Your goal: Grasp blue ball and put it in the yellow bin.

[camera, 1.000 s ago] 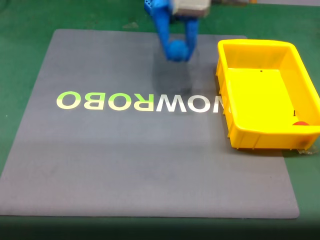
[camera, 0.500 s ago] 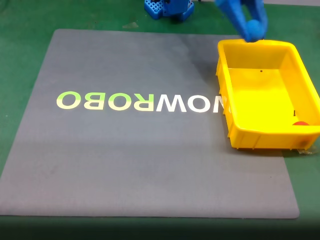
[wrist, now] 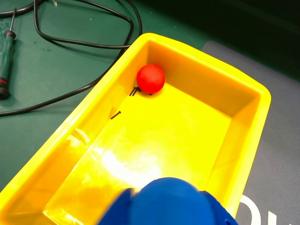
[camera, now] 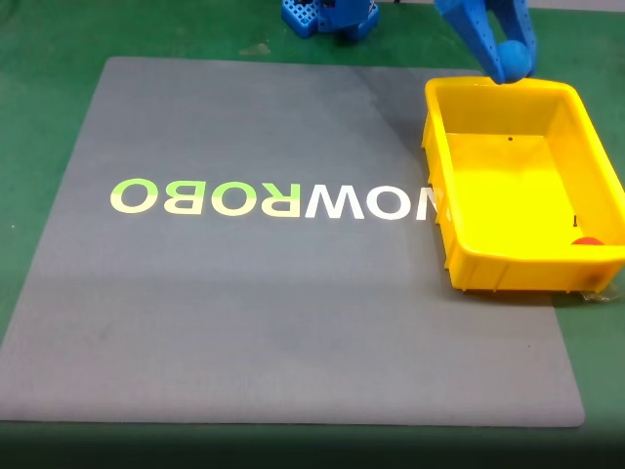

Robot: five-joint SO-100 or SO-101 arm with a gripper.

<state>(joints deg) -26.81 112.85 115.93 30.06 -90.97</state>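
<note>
A: Where's the small matte blue ball (camera: pixel 515 59)?

B: Pinched in the boxy blue plastic gripper (camera: pixel 503 61), fingers closed on both sides of it. In fixed view it hangs just above the far rim of the big bright-yellow rectangular plastic bin (camera: pixel 459 244), not on the floor.

A: Wrist view?

B: Ball (wrist: pixel 169 201) at bottom edge, bin (wrist: pixel 243 140) below. Small red ball (wrist: pixel 151 78) in far corner w/ a few small dark screws (wrist: pixel 116 114). Black cable (wrist: pixel 70 44) on green table (wrist: pixel 33 70) alongside.

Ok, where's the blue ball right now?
In the fixed view the blue ball sits gripped in the hand, at the far rim of the yellow bin.
</note>
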